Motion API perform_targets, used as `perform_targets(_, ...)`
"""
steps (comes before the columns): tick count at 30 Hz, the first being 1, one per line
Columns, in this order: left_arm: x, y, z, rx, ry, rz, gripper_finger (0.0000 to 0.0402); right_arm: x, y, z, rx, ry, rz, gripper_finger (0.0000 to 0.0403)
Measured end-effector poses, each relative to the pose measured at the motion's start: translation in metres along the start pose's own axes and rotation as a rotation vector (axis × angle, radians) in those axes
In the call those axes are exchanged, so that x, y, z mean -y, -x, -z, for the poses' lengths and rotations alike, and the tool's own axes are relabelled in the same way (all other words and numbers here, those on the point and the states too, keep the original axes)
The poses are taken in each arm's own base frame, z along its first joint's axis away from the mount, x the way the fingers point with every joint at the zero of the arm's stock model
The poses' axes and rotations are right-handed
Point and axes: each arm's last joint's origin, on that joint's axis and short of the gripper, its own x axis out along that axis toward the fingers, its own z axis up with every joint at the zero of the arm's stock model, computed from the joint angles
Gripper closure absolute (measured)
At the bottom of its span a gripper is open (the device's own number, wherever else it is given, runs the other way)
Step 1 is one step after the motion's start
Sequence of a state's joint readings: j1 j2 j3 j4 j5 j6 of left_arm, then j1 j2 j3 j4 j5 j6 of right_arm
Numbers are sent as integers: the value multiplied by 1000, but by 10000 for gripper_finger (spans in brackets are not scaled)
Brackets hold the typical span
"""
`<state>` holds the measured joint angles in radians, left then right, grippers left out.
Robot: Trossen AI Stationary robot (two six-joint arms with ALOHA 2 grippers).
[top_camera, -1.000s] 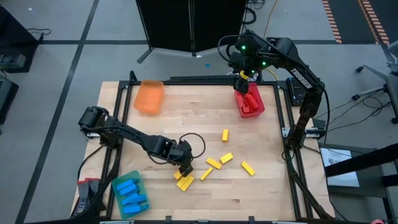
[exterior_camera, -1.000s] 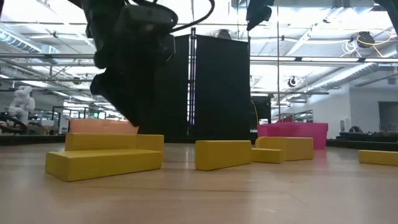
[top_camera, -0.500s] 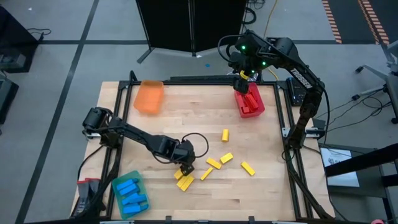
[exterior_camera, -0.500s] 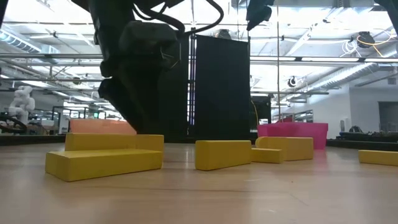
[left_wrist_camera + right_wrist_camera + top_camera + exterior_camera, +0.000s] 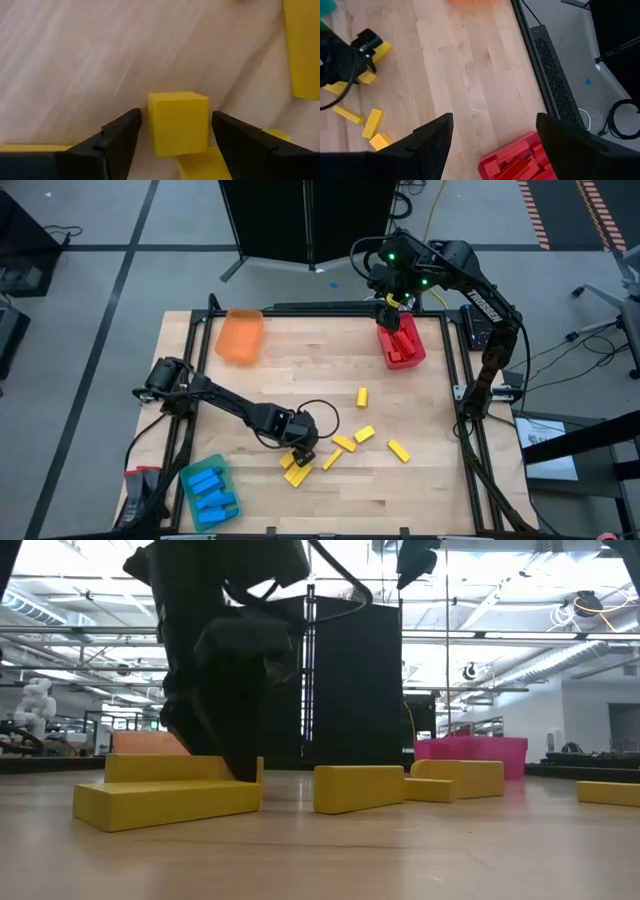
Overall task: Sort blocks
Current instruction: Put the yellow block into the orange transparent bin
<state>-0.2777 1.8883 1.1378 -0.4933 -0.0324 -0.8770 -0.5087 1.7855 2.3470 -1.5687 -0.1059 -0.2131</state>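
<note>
A yellow block (image 5: 178,122) sits squarely between my left gripper's (image 5: 175,142) fingers (image 5: 112,142), its square end toward my wrist and its long axis running away from me. My jaws stand wide on either side of it with a sliver of wooden table (image 5: 70,60) showing at each flank, so I hold nothing yet. It lies in the small heap of yellow blocks (image 5: 297,470) at the table's near edge, with a second block touching it underneath and another well off to one side. I judge that closing straight in should seat it. My right gripper (image 5: 392,302) hangs open and empty over the red tray (image 5: 403,340), far from this heap, so the left arm is nearer.
</note>
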Motion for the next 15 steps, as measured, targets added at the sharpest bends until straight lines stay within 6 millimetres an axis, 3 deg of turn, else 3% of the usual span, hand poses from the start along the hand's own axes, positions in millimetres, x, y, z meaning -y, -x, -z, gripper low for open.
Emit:
perform_targets(7,-2,-5,0,-36,10,-3,156,0,0,0,-2,8,0,119)
perform_targets(14,-4,0,0,-62,18,10,265,0,0,0,-2,8,0,120)
perform_targets(15,-4,0,0,-66,18,11,266,0,0,0,-2,8,0,121)
